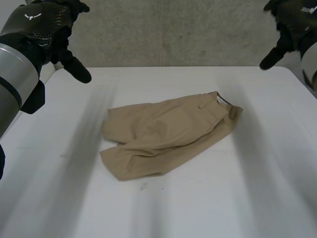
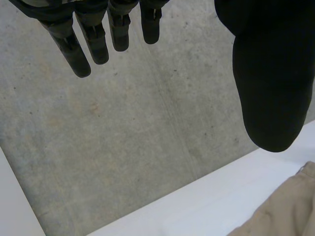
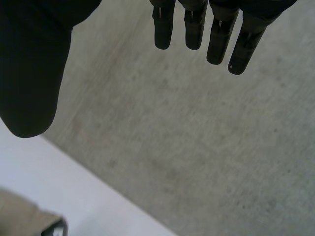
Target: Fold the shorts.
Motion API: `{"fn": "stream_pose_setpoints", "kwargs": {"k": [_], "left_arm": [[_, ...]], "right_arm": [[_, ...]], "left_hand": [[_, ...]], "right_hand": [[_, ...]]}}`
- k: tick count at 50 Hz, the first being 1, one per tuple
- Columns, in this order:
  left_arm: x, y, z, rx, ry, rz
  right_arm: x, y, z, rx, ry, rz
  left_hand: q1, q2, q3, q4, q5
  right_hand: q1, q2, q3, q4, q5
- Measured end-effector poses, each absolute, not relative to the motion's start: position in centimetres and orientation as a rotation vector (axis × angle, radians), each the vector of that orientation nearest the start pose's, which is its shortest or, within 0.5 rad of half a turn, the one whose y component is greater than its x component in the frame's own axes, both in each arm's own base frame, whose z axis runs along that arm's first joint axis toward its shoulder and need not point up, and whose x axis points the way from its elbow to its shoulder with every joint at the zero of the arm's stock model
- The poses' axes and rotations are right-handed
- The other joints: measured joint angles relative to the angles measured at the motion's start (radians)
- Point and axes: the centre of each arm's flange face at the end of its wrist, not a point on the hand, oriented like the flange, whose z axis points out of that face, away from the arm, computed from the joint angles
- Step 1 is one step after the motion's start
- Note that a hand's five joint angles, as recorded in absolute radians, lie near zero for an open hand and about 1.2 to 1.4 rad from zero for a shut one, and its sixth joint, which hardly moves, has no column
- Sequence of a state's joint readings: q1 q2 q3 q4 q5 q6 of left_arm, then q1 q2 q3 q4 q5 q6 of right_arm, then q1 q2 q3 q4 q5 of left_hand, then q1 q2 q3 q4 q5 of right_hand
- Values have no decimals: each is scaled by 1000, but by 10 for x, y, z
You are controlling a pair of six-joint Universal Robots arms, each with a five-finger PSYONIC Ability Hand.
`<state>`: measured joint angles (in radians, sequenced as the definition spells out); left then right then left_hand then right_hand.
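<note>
The tan shorts (image 1: 168, 134) lay mid-frame on the tabletop (image 1: 247, 198). The left robot hand (image 1: 49, 27), upper left, and the right robot hand (image 1: 291, 24), upper right, hung wide open and empty, probably held up out of the way.

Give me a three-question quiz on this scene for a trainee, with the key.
1. True or false: the left hand is gripping the shorts.
2. Multiple choice: the waistband of the shorts lies toward A) the robot's right side, B) the robot's left side, C) straight toward the robot.
3. Fill in: the right hand is held in the air, off the table, with its fingers ___ (open or shut).
Key: 1 false; 2 A; 3 open.
</note>
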<state>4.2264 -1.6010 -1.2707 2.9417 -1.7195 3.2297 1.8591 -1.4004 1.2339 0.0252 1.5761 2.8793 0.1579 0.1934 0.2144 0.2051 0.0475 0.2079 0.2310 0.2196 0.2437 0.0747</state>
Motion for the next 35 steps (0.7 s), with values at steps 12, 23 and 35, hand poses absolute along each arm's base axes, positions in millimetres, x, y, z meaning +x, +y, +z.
{"fn": "stream_pose_setpoints", "kwargs": {"k": [12,23,35], "left_arm": [[-245,-212,376,497,2295,-2346],[-245,-211,374,497,2304,-2342],[-245,-209,354,521,2361,-2273]], "right_arm": [[221,-277,378,-518,1923,-2377],[221,-278,376,-529,1932,-2370],[236,-276,339,-953,2041,-2105]], "left_hand": [[0,0,0,0,0],[0,0,0,0,0],[2,0,0,0,0]], "right_hand": [[0,0,0,0,0],[0,0,0,0,0],[0,0,0,0,0]]}}
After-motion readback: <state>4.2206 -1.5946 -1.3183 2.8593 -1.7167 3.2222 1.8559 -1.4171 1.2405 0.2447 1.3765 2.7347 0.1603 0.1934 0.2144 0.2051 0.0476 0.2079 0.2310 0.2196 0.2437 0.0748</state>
